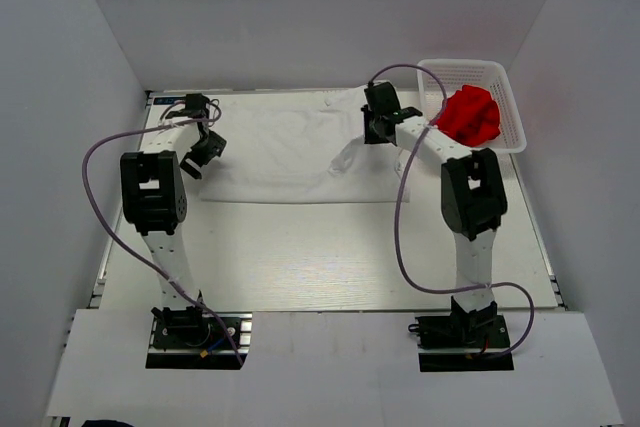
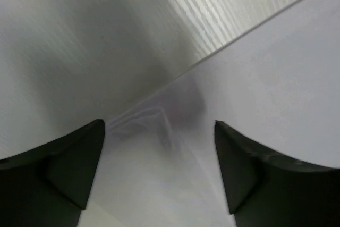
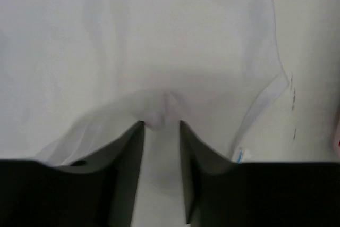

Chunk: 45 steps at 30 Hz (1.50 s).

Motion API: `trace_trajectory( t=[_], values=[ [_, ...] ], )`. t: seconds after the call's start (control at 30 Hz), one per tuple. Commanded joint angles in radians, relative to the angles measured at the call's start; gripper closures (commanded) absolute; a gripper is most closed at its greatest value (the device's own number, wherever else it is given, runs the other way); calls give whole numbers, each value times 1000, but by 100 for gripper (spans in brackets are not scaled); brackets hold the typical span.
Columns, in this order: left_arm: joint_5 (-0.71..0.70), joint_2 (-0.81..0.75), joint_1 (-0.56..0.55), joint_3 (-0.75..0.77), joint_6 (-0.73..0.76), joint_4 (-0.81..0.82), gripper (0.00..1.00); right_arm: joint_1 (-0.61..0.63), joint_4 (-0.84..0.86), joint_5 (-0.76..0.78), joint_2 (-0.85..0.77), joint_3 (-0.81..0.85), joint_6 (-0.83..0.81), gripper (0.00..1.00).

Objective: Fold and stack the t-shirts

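My right claw (image 3: 161,123) is narrowed onto a raised pinch of the plain white cloth t-shirt (image 1: 280,147), at the shirt's 3 o'clock edge. My left claw (image 2: 159,126) gapes wide over the 9 o'clock edge, gripping nothing. The shirt lies flat at 12 o'clock, its long axis running 9 to 3, so each claw is nearest its own end. The bright red t-shirt (image 1: 470,115) sits crumpled in the white plastic mesh basket (image 1: 512,112) at 2 o'clock. The pale wood-grain table (image 1: 320,257) is closed in by white walls.
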Motion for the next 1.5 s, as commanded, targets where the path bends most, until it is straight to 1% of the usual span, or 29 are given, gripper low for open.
trace_trajectory(
  t=[0.0,0.03,0.1,0.13,0.17,0.2,0.23,0.3,0.33,0.4,0.43,0.47,0.5,0.67,0.73,0.87,0.97,1.0,1.03,1.07,1.1,1.13,1.17,1.2,1.23,1.27,1.33,1.37,1.47],
  values=[
    [-11,32,16,114,16,-55,0,-28,-71,-38,119,136,-33,53],
    [-11,69,16,188,16,-85,0,-31,-119,-32,139,224,-24,46],
    [-20,80,16,240,27,-153,0,-32,-160,-12,155,243,3,39],
    [-30,80,16,253,27,-162,0,-32,-164,-18,146,210,11,39],
    [-31,58,16,253,27,-162,0,-29,-135,-47,109,184,14,35],
    [-31,35,16,239,27,-162,0,-29,-121,-52,65,115,16,32],
    [-31,9,16,190,38,-124,0,-28,-104,-57,40,81,28,30],
    [-21,-70,3,112,50,-61,0,-25,-35,-106,-56,-72,51,28],
    [1,-92,3,89,82,-38,0,-25,-4,-118,-98,-104,55,19],
    [63,-118,-7,49,145,23,0,-25,37,-165,-136,-227,69,18],
    [131,-118,-7,14,168,60,0,-26,81,-194,-176,-259,65,18],
    [162,-118,-17,-3,185,80,0,-26,117,-213,-186,-319,56,18],
    [179,-118,-17,-31,185,80,0,-32,137,-244,-192,-333,48,18],
    [180,-97,-37,-85,185,98,0,-37,149,-248,-189,-387,51,18],
    [192,-59,-37,-99,185,98,0,-35,183,-300,-189,-417,60,17],
    [216,-32,-37,-140,185,117,0,-43,178,-319,-184,-465,82,17],
    [166,-34,-37,-195,176,98,0,-43,154,-307,-203,-496,88,17],
    [155,-43,-37,-213,176,88,0,-43,155,-301,-210,-528,103,10],
    [155,-55,-37,-236,167,88,0,-43,158,-301,-236,-545,109,10],
    [132,-90,-37,-291,167,88,0,-40,159,-311,-265,-584,115,10],
    [132,-110,-37,-322,158,88,0,-40,175,-316,-302,-655,134,10],
    [118,-132,-37,-354,158,88,0,-40,175,-331,-322,-655,140,10],
    [118,-153,-37,-420,147,88,0,-37,181,-333,-339,-706,146,10],
    [118,-178,-37,-454,147,88,0,-31,189,-356,-394,-729,158,10],
    [118,-236,-37,-491,133,88,0,-32,186,-365,-413,-752,158,10],
    [118,-265,-37,-563,133,88,0,-29,192,-370,-430,-822,164,10],
    [118,-330,-37,-627,104,79,0,-17,180,-383,-512,-864,174,10],
    [127,-400,-37,-676,104,79,0,-6,169,-385,-557,-913,168,10],
    [140,-503,-37,-724,93,69,0,10,134,-397,-658,-941,126,10]
  ],
)
